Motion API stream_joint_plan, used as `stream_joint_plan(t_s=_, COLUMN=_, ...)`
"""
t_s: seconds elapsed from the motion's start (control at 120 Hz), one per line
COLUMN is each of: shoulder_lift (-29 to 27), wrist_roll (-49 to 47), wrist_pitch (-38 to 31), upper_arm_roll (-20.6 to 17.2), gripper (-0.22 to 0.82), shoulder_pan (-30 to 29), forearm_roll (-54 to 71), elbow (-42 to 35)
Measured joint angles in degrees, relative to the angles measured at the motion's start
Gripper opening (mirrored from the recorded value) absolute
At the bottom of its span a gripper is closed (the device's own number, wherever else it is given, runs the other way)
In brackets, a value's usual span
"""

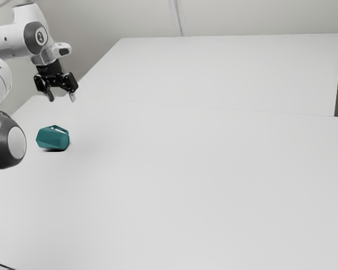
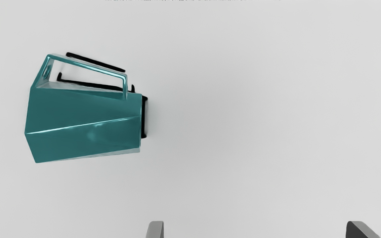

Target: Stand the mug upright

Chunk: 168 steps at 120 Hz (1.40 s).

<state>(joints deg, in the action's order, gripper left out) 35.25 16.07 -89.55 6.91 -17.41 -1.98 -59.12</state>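
Observation:
My gripper (image 1: 61, 97) hangs above the white table in the exterior view, its two fingers apart and nothing between them. Below it, the teal faceted mug (image 1: 52, 138) lies on its side, separated from the fingers by a clear height. In the wrist view the mug (image 2: 84, 122) shows its angular body, with the squared handle along one side and a dark shadow beside it. The open gripper (image 2: 255, 229) has its fingertips wide apart, and the mug is off to one side of them, untouched.
The white table (image 1: 186, 185) stretches toward the exterior view's right. Behind it stands a pale raised panel or surface (image 1: 231, 73). The arm's grey-capped joint (image 1: 16, 142) is at the exterior view's left edge, near the mug in that picture.

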Motion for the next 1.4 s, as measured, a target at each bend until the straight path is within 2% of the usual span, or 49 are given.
stream_joint_plan(t_s=0.133, shoulder_lift=2.7, wrist_roll=3.7, wrist_pitch=-2.1, upper_arm_roll=0.7, gripper=0.60, shoulder_pan=-2.9, forearm_roll=-1.2, elbow=1.2)
stream_joint_plan(t_s=0.292, shoulder_lift=2.7, wrist_roll=8.4, wrist_pitch=-2.9, upper_arm_roll=6.2, gripper=0.60, shoulder_pan=-3.0, forearm_roll=-4.4, elbow=-0.4)
stream_joint_plan(t_s=0.458, shoulder_lift=2.7, wrist_roll=13.6, wrist_pitch=-3.2, upper_arm_roll=8.7, gripper=0.60, shoulder_pan=-5.0, forearm_roll=-6.2, elbow=-1.2)
stream_joint_plan(t_s=0.575, shoulder_lift=3.4, wrist_roll=17.3, wrist_pitch=-3.5, upper_arm_roll=8.8, gripper=0.60, shoulder_pan=-8.8, forearm_roll=-8.6, elbow=-1.0)
stream_joint_plan(t_s=0.767, shoulder_lift=7.9, wrist_roll=23.5, wrist_pitch=-5.0, upper_arm_roll=7.8, gripper=0.60, shoulder_pan=-15.4, forearm_roll=-14.9, elbow=2.3)
stream_joint_plan(t_s=0.883, shoulder_lift=10.4, wrist_roll=27.1, wrist_pitch=-6.3, upper_arm_roll=5.6, gripper=0.60, shoulder_pan=-18.4, forearm_roll=-18.6, elbow=4.4)
stream_joint_plan(t_s=1.167, shoulder_lift=15.2, wrist_roll=35.0, wrist_pitch=-8.0, upper_arm_roll=5.0, gripper=0.60, shoulder_pan=-22.0, forearm_roll=-30.8, elbow=6.6)
stream_joint_plan(t_s=1.4, shoulder_lift=17.1, wrist_roll=40.0, wrist_pitch=-6.3, upper_arm_roll=5.0, gripper=0.60, shoulder_pan=-24.4, forearm_roll=-39.6, elbow=7.0)
